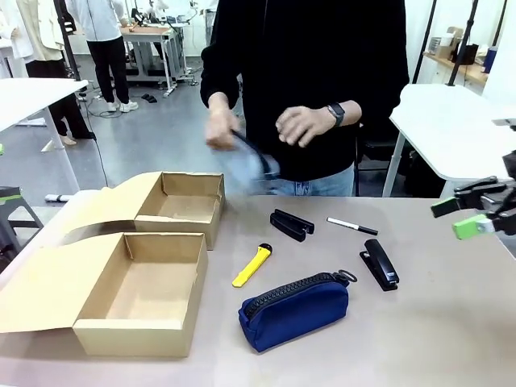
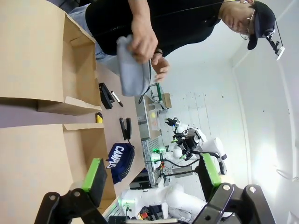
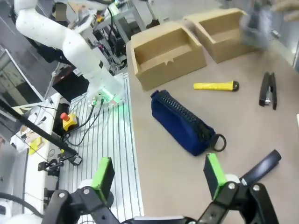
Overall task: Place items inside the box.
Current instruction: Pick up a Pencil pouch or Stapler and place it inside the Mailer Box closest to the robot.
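1. Front view, step in hand: judged to be the first pick-up. The large box (image 1: 141, 294) sits near left with its lid flap open to the left, and nothing is in it.
2. Right gripper (image 1: 459, 218): at the right edge above the table (image 1: 451, 322), fingers spread, empty. Left gripper (image 2: 152, 175): spread, empty, out of the front view, to the side of the boxes.
3. Advice: probably close across the narrow width of an item, lift it clear of the box wall and lower it flat. Packing the bulky pouch first would likely leave room alongside it. Mind the person's hands (image 1: 305, 125) at the far side, which hold a blurred grey soft thing (image 2: 133, 70).
4. Boxes: two. The large box is described above. The small box (image 1: 181, 205) is far left, just behind it and also open.
5. Pouch (image 1: 294, 310): one, navy, near centre.
6. Stapler (image 1: 379, 264): one of two, black, right of the pouch.
7. Knife (image 1: 252, 264): one, yellow, between box and pouch.
8. Stapler (image 1: 291, 224): the other, black, far centre.
9. Pen (image 1: 351, 226): one, white, just right of that stapler.
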You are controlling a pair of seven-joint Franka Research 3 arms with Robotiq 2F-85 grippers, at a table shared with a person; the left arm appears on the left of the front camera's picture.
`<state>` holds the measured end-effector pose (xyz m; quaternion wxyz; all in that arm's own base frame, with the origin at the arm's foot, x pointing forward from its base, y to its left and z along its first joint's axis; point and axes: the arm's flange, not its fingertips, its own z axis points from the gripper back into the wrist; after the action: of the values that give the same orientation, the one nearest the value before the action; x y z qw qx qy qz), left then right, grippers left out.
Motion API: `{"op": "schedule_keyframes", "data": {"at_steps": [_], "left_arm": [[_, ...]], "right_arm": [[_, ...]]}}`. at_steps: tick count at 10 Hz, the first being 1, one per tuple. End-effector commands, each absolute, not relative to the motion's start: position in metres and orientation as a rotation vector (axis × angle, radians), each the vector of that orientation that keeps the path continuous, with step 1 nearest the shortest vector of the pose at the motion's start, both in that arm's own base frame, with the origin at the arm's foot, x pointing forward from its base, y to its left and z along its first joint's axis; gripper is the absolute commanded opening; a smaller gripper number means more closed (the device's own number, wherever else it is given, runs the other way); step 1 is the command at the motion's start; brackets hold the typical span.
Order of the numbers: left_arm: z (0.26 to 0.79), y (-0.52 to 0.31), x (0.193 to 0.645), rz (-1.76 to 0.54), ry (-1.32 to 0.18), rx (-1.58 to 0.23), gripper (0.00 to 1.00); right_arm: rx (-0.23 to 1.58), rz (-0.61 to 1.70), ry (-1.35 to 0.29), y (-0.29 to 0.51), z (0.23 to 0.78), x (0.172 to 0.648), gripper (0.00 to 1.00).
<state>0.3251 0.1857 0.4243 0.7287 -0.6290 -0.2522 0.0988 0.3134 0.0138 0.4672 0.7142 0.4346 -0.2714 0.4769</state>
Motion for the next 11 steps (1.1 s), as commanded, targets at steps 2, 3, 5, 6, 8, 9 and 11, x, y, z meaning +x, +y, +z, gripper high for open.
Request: {"op": "schedule_keyframes", "data": {"at_steps": [2,3,5,6,8,9,11], "left_arm": [[0.424,0.186,0.323,0.194,-0.571,-1.392,1.0],[0.424,0.186,0.323,0.194,-0.571,-1.392,1.0],[0.424,0.186,0.323,0.194,-0.571,-1.392,1.0],[0.424,0.186,0.323,0.194,-0.571,-1.392,1.0],[0.424,0.186,0.323,0.194,-0.571,-1.392,1.0],[0.424,0.186,0.323,0.194,-0.571,-1.392,1.0],[0.424,0.186,0.323,0.194,-0.571,-1.392,1.0]], "right_arm": [[0.963,1.057,-0.601,0.014,0.467,0.313,1.0],[0.84,1.223,-0.548,0.054,0.47,0.321,1.0],[0.648,1.562,-0.47,0.157,0.465,0.342,1.0],[0.48,1.718,-0.45,0.212,0.459,0.341,1.0],[0.28,1.898,-0.498,0.277,0.46,0.318,1.0],[0.334,1.972,-0.368,0.285,0.457,0.306,1.0],[0.449,1.834,-0.43,0.28,0.468,0.3,1.0]]}}
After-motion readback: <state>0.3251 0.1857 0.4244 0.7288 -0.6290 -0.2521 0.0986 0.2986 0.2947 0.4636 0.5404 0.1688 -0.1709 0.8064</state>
